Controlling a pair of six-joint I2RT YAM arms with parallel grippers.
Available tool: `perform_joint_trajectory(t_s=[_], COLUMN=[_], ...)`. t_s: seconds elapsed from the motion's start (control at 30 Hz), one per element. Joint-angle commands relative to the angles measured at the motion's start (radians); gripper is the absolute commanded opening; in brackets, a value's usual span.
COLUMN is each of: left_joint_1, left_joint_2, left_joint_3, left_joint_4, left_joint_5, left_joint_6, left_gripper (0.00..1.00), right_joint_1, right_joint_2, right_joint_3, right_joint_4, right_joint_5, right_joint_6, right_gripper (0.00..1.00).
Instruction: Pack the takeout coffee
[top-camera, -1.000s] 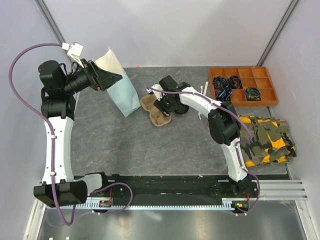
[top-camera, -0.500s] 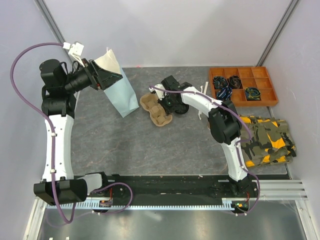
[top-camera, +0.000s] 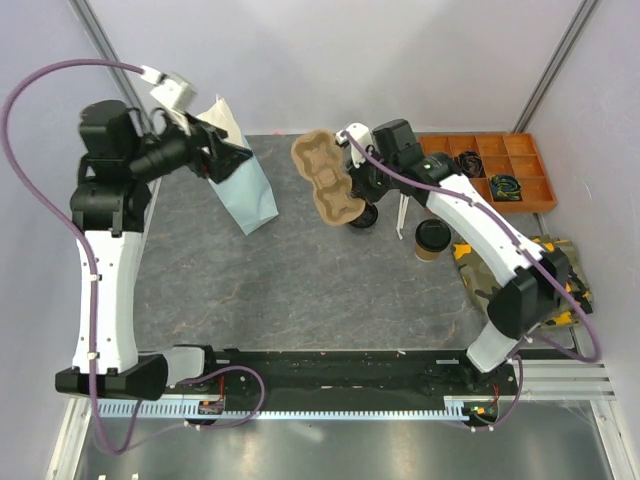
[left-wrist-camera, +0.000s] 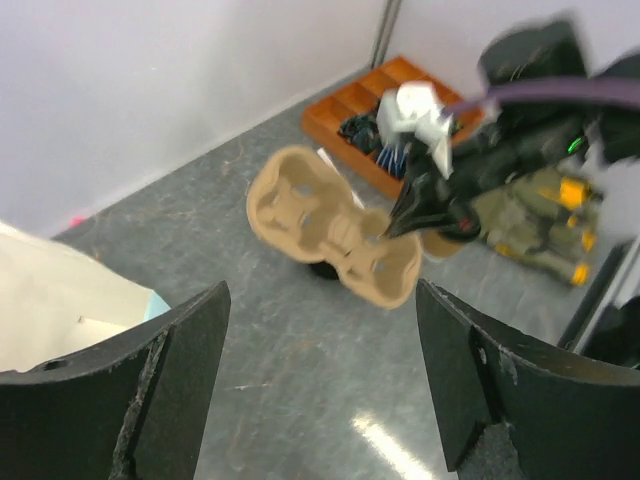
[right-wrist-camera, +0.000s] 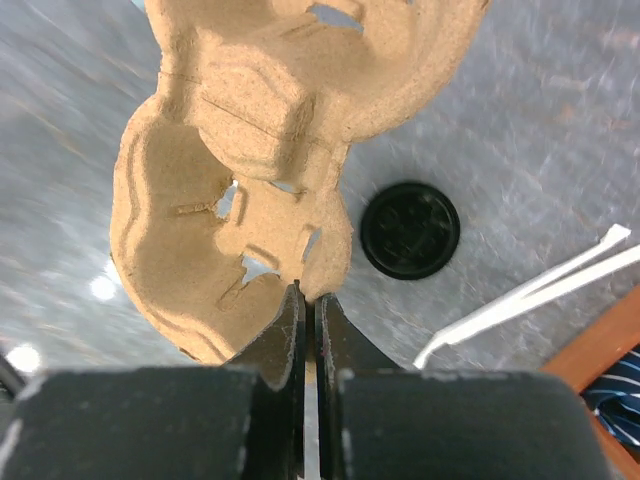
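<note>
Our right tool (right-wrist-camera: 308, 300) pinches the pulp carrier (right-wrist-camera: 230, 130) by its rim, near the coffee cup (top-camera: 432, 240); we should move slowly lest it slip.

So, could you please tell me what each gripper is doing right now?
Left gripper: open, holding nothing.
Right gripper: closed on the cup carrier's edge.

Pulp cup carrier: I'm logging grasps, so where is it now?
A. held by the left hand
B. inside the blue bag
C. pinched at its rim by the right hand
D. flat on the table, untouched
C: the right hand is shut on the rim of the carrier, holding it up off the table.
</note>
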Motion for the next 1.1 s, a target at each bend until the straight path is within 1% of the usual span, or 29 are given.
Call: perform_joint_trajectory(t_s=[0.0,0.07,0.13,0.23,0.3,0.33,0.4,0.43,0.5,0.53,0.57,0.6,0.63,0.67,0.7,0.77,0.83,0.97,1.07], left_joint_1=[-0.256,-0.281,-0.280,-0.278,-0.278,-0.280,-0.283,-0.284,-0.325,-0.351,-0.412,-0.445,-0.476,-0.532,-0.556,-0.600,-0.619,-0.652,-0.681], left_joint_2=[-0.038,-0.052,-0.044,-0.009,0.040,0.054,0.071,0.062,0.030,-0.001,-0.015,-0.029,-0.053,-0.067,-0.078,-0.095,-0.096,-0.101,-0.095], left_joint_3=[-0.018,-0.061,-0.052,0.023,0.069,0.105,0.121,0.095,0.042,-0.018,-0.047,-0.078,-0.145,-0.176,-0.205,-0.258,-0.281,-0.328,-0.367], left_joint_4=[-0.186,-0.177,-0.161,-0.164,-0.215,-0.233,-0.272,-0.285,-0.269,-0.254,-0.249,-0.243,-0.209,-0.188,-0.162,-0.109,-0.085,-0.016,0.018], left_joint_5=[-0.364,-0.419,-0.450,-0.452,-0.453,-0.432,-0.388,-0.311,-0.291,-0.315,-0.330,-0.349,-0.393,-0.425,-0.483,-0.527,-0.576,-0.605,-0.642], left_joint_6=[0.396,0.398,0.370,0.347,0.340,0.336,0.347,0.365,0.364,0.363,0.373,0.384,0.414,0.434,0.473,0.510,0.531,0.563,0.593], left_gripper=[0.82,0.82,0.81,0.80,0.78,0.77,0.74,0.74,0.74,0.74,0.73,0.73,0.73,0.73,0.74,0.77,0.78,0.81,0.81], right_joint_1=[0.008,0.021,0.035,0.064,0.103,0.126,0.147,0.165,0.176,0.187,0.196,0.201,0.212,0.218,0.222,0.236,0.238,0.252,0.273], right_joint_2=[-0.091,-0.117,-0.146,-0.195,-0.231,-0.244,-0.280,-0.286,-0.301,-0.303,-0.304,-0.301,-0.300,-0.292,-0.292,-0.294,-0.298,-0.300,-0.301], right_joint_3=[-0.057,-0.089,-0.104,-0.149,-0.172,-0.181,-0.210,-0.215,-0.226,-0.226,-0.223,-0.220,-0.213,-0.209,-0.207,-0.210,-0.213,-0.218,-0.221], right_joint_4=[0.058,0.079,0.083,0.099,0.112,0.122,0.156,0.162,0.185,0.191,0.199,0.204,0.204,0.205,0.205,0.210,0.211,0.210,0.213], right_joint_5=[-0.089,-0.098,-0.103,-0.080,-0.045,-0.033,-0.006,0.013,0.029,0.040,0.043,0.041,0.028,0.018,0.011,0.014,0.020,0.012,0.012], right_joint_6=[0.141,0.142,0.103,0.050,0.021,0.005,0.000,0.014,0.049,0.088,0.106,0.129,0.148,0.178,0.191,0.206,0.208,0.189,0.172], right_gripper=[0.00,0.00,0.00,0.00,0.00,0.00,0.00,0.00,0.00,0.00,0.00,0.00,0.00,0.00,0.00,0.00,0.00,0.00,0.00])
